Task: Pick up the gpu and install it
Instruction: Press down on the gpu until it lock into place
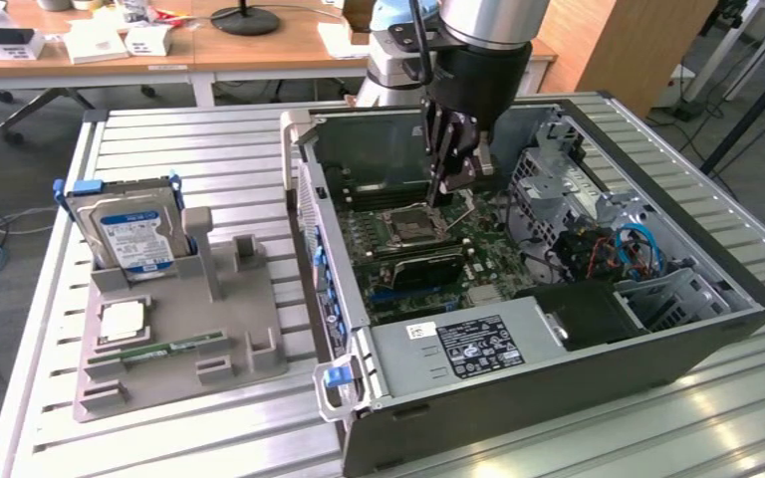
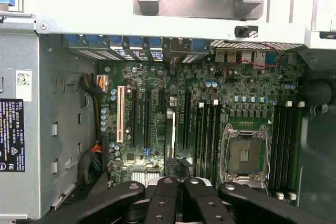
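Looking first at the exterior view, found the gripper (image 1: 452, 189) hanging inside the open computer case (image 1: 556, 398), fingers pressed together and pinching nothing that could be made out. Spotted the gpu (image 1: 422, 269) lower down on the motherboard, standing on edge with its dark face showing, apart from the fingertips and toward the case's near end. Counted one hard drive (image 1: 127, 234) upright in the grey holder (image 1: 243, 329) on the exterior view's left, with one processor chip (image 1: 123, 321) and one green memory stick (image 1: 156, 353) lying flat in front of it. Noted a blue label on the drive and a black-and-white label (image 1: 478, 344) on the power supply box, neither of them legible. Turning to the wrist view, saw the gripper (image 2: 176, 182) with its black fingers closed against each other directly over the board. Made out the gpu (image 2: 169, 135) edge-on as a thin pale strip seated among the expansion slots, just beyond the fingertips; could not tell whether touched. Counted one white slot (image 2: 121, 115) beside the black ones and one open processor socket (image 2: 244, 156). Noticed one black warning label (image 2: 10, 135) on the metal wall, print too small to read.
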Motion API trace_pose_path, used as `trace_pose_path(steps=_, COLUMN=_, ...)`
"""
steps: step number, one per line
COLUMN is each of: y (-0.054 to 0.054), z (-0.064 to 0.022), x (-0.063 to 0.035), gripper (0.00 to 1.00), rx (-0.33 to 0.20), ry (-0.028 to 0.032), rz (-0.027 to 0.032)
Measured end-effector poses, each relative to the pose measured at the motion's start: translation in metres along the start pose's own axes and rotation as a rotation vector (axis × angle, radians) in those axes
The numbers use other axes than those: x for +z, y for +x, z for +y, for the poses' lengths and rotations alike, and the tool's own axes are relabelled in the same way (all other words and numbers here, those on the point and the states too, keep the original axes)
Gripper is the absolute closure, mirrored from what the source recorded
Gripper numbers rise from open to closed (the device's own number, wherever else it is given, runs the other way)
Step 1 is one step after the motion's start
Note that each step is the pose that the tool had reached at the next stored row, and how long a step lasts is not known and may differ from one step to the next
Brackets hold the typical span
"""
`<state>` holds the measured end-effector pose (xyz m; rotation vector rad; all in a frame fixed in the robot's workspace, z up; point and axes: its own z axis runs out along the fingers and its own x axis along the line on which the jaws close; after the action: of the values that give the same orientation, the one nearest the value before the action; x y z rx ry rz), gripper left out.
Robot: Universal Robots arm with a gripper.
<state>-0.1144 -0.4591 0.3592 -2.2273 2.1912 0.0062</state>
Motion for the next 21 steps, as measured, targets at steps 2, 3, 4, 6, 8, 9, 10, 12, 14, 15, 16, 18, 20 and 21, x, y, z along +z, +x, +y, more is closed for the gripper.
trace_pose_path(steps=2, y=0.0, z=0.0, x=0.0019, gripper=0.9, rx=0.0, ry=0.0, rz=0.0)
trace_pose_path(steps=3, y=0.0, z=0.0, x=0.0035, gripper=0.9, rx=0.0, ry=0.0, rz=0.0)
trace_pose_path(steps=4, y=0.0, z=0.0, x=0.005, gripper=0.9, rx=0.0, ry=-0.0001, rz=0.0001)
trace_pose_path(steps=6, y=0.0, z=0.0001, x=0.0088, gripper=0.9, rx=0.0, ry=0.0, rz=0.0)
trace_pose_path(steps=8, y=0.0, z=0.0001, x=0.0124, gripper=0.9, rx=0.0, ry=0.0, rz=0.0)
trace_pose_path(steps=9, y=0.0, z=0.0001, x=0.0142, gripper=0.9, rx=0.0, ry=0.0001, rz=0.0)
trace_pose_path(steps=10, y=0.0, z=0.0001, x=0.016, gripper=0.9, rx=0.0, ry=0.0, rz=0.0)
trace_pose_path(steps=12, y=0.0, z=0.0002, x=0.0195, gripper=0.9, rx=0.0, ry=0.0, rz=0.0)
trace_pose_path(steps=14, y=0.0, z=0.0002, x=0.0232, gripper=0.9, rx=0.0, ry=0.0, rz=0.0)
trace_pose_path(steps=15, y=0.0, z=0.0002, x=0.0249, gripper=0.9, rx=0.0, ry=0.0, rz=0.0001)
trace_pose_path(steps=16, y=0.0, z=0.0002, x=0.0265, gripper=0.9, rx=0.0, ry=0.0, rz=0.0001)
trace_pose_path(steps=18, y=0.0, z=0.0003, x=0.0298, gripper=0.9, rx=0.0, ry=0.0, rz=0.0)
trace_pose_path(steps=20, y=0.0, z=0.0003, x=0.0333, gripper=0.9, rx=0.0, ry=0.0, rz=0.0)
trace_pose_path(steps=21, y=0.001, z=0.0003, x=0.035, gripper=0.9, rx=0.0, ry=0.0, rz=0.0)
